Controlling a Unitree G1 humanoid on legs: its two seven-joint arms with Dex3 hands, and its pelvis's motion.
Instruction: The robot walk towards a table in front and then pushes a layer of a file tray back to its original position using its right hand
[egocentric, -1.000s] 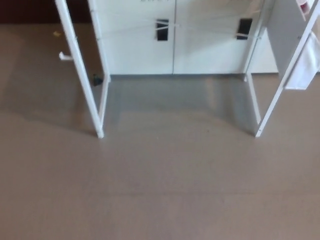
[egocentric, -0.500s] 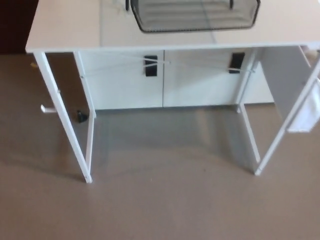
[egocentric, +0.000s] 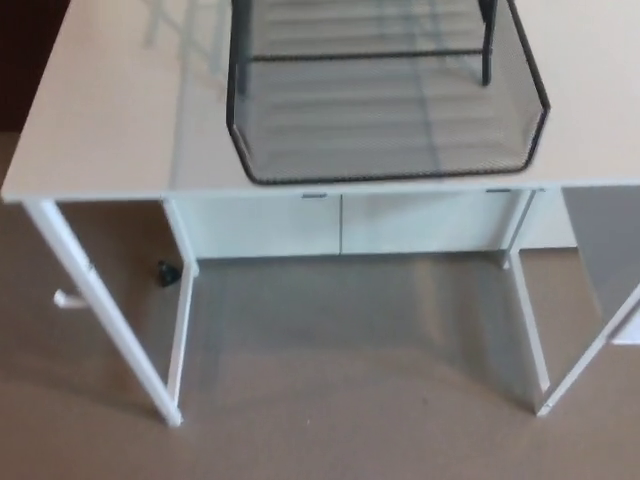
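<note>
View has shifted since half a second ago (camera moved, not the things): white counter (egocentric: 100, 130) now fills the upper frame, floor (egocentric: 350, 400) below. Black mesh file tray (egocentric: 385, 120) sits on the counter, its pulled-out bottom layer reaching the near edge. Neither robot hand in view; state unknown.
</note>
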